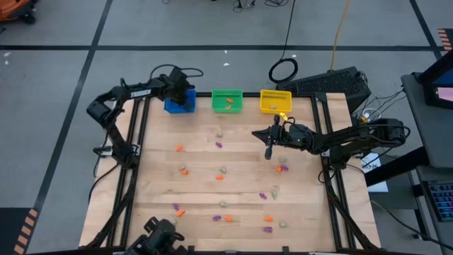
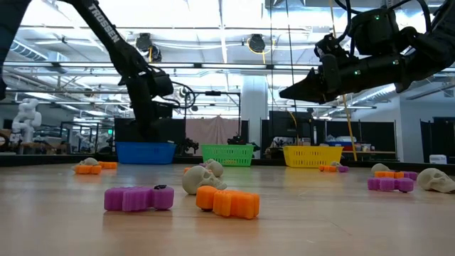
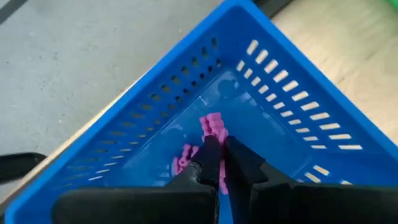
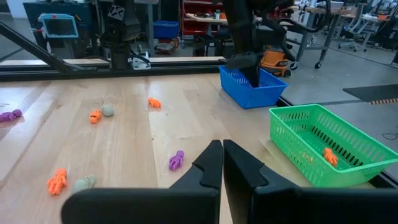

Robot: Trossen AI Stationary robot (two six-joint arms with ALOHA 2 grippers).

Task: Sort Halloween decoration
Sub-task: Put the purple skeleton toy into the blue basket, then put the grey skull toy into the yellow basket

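The left pincer (image 3: 221, 163) hangs inside the blue bin (image 3: 292, 106) at the far left of the bin row, its fingers drawn together on a purple trinket (image 3: 213, 127); a second purple piece (image 3: 184, 160) already lies on the bin floor just beside it. The right pincer (image 1: 270, 150) hovers shut and empty above the middle of the table (image 1: 198, 173), near the yellow bin (image 1: 275, 101).

The rest of the Halloween decoration lies scattered over the table: purple, orange and pale skull-like pieces, several well apart, some near the front edge; an orange trinket (image 4: 329, 155) sits in the green bin (image 4: 292, 127).

Risks, as I judge them:

- the held purple piece looks wedged between the fingertips, so it may cling on release and ride back out of the bin; cause: its tiny size against the finger pads;
- the left pincer sits low between the bin walls, so lifting at an angle could catch the slotted wall and drag or tip the light bin;
- the right pincer must open before it can take anything; descending shut would only shove a trinket aside;
- pieces lying close together, such as the skull (image 2: 201, 177) beside the orange piece (image 2: 229, 203) in the low view, invite a double pick or a wrong colour in a bin.
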